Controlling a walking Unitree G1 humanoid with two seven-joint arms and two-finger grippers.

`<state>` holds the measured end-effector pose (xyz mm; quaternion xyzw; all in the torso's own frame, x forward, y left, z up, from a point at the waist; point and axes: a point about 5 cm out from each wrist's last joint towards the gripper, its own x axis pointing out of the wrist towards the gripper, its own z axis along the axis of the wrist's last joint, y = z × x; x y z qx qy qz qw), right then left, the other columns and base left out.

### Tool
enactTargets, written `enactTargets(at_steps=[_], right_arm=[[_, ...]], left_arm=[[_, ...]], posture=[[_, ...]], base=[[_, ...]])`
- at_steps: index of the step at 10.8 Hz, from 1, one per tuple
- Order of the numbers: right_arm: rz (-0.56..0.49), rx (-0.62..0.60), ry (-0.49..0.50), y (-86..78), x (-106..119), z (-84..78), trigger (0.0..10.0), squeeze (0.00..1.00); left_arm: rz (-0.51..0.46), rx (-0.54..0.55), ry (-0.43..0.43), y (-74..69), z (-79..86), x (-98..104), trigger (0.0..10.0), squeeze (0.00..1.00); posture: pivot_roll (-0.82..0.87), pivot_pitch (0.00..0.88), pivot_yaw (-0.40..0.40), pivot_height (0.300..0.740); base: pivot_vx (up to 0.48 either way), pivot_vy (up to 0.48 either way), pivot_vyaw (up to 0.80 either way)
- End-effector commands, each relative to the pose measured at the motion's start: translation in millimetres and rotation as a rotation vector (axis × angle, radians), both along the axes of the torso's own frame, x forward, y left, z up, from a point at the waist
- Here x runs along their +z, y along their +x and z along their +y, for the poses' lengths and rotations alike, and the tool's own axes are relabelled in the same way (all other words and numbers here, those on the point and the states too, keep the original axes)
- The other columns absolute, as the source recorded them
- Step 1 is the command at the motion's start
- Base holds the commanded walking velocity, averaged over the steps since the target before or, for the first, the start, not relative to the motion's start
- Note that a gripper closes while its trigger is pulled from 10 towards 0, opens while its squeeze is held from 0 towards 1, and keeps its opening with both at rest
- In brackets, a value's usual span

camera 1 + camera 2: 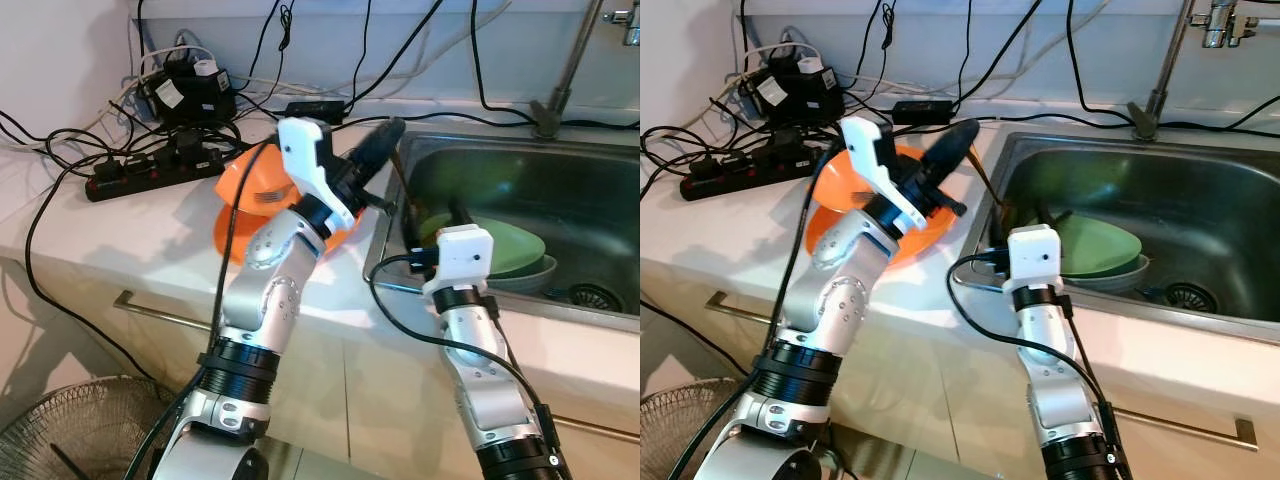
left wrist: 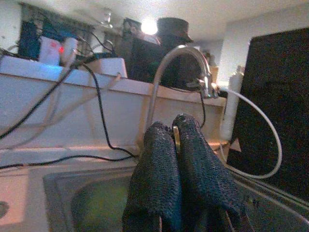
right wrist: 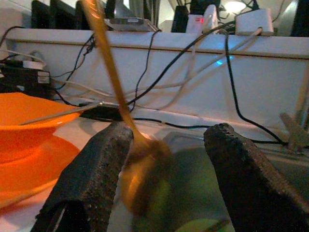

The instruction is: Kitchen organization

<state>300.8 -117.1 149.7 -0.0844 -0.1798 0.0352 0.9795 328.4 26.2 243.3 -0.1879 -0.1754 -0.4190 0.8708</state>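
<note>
Right wrist view, nearest first: my right gripper (image 3: pixel 166 169) has its fingers spread wide w/ nothing held, a gold spoon (image 3: pixel 140 164) dangling blurred between them, prob lined up to take it. Left gripper (image 1: pixel 385 140) has fingers pressed together on what looks like that spoon's thin handle, hanging it over the sink (image 1: pixel 600 160) edge, I judge as a handover or drop. Farther: stacked orange bowls (image 1: pixel 840 190) sit on the counter (image 1: pixel 130 230) beside the sink; green plates (image 1: pixel 520 250) lie in the basin; power strip (image 1: pixel 130 178) and cables at back.
</note>
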Motion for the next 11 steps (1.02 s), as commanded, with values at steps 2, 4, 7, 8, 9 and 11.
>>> enactTargets(at_steps=[2,4,7,8,9,11], right_arm=[[-0.030,0.051,0.013,0.4,9.8,9.6,10.0,0.00],[-0.035,0.096,0.020,-0.9,12.0,15.8,10.0,0.00],[-0.023,0.077,0.018,0.5,10.3,13.9,4.2,0.00],[-0.018,0.062,0.019,1.3,8.9,11.9,0.0,0.00],[-0.015,0.056,0.021,1.7,8.5,10.6,0.0,0.00],[-0.013,0.049,0.022,2.0,8.5,9.4,0.0,0.00]], left_arm=[[0.036,-0.050,-0.019,-4.9,-11.3,-10.7,10.0,0.00],[0.053,-0.076,-0.002,-6.8,-18.0,-17.7,10.0,0.00],[0.051,-0.099,0.018,-8.5,-21.7,-19.9,10.0,0.00],[0.050,-0.089,0.020,-7.9,-20.6,-20.3,10.0,0.00],[0.047,-0.079,0.020,-7.3,-19.4,-20.1,10.0,0.00],[0.041,-0.068,0.022,-6.7,-18.3,-19.5,10.0,0.00]], posture=[[0.03,0.000,0.127,0.740],[0.03,0.000,0.127,0.740],[0.03,0.000,0.127,0.740],[0.03,0.000,0.127,0.740],[0.04,0.000,0.125,0.740],[0.04,0.000,0.125,0.740]], base=[[0.000,0.000,0.00],[0.000,0.000,0.00],[0.000,0.000,0.00],[0.000,0.000,0.00],[0.000,0.000,0.00],[0.000,0.000,0.00]])
